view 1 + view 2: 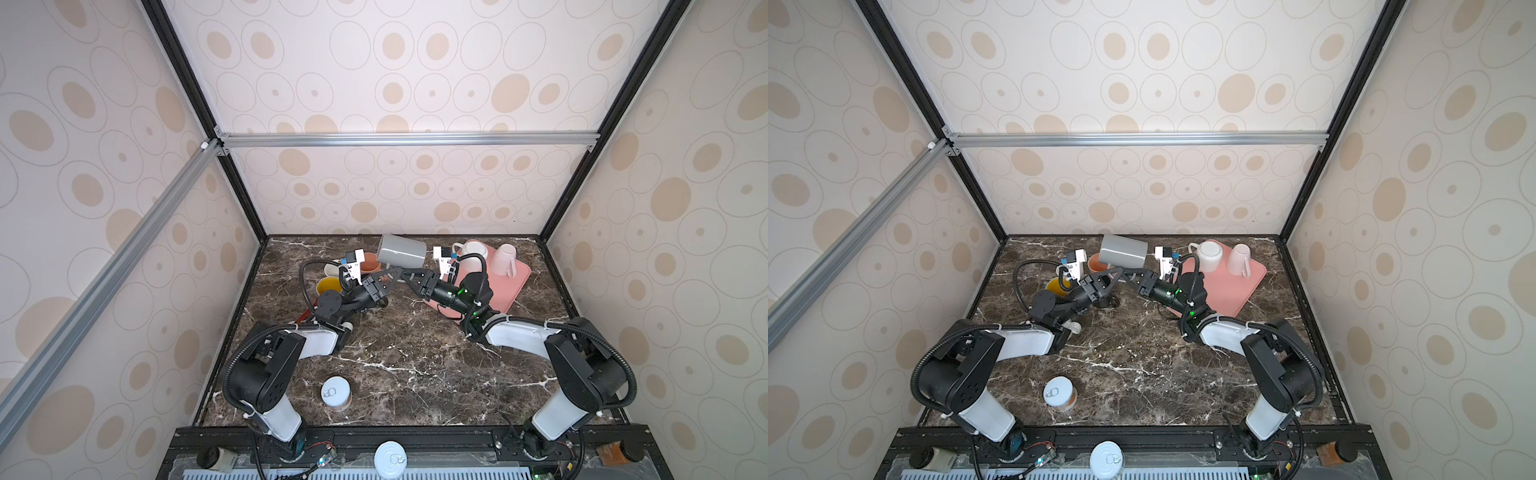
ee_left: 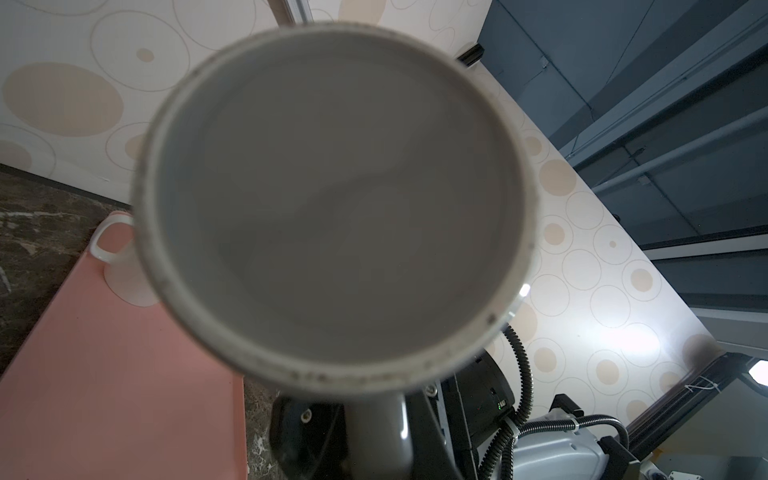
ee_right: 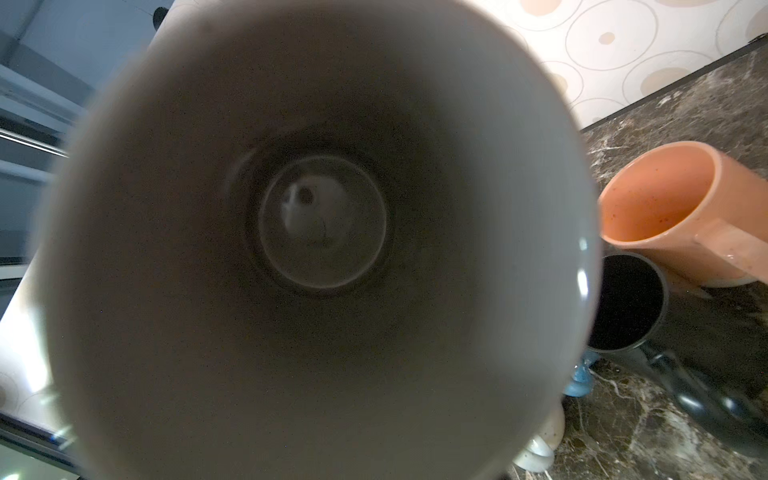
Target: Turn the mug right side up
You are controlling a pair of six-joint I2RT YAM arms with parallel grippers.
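Mug hangs sideways, mouth facing right gripper, whose gap I can't tell; left gripper clamps its handle; tray nearby.

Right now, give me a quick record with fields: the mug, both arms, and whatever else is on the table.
mug: grey mug, in the air near the back, on its side
mouth: faces the right arm; the base faces the left arm
handle: underneath, pointing down
left gripper: jaws shut on the handle
right gripper: close under the mug; jaws unclear
tray: white mug and pink mug, both upside down
beside left arm: orange mug, black mug
front: tin can
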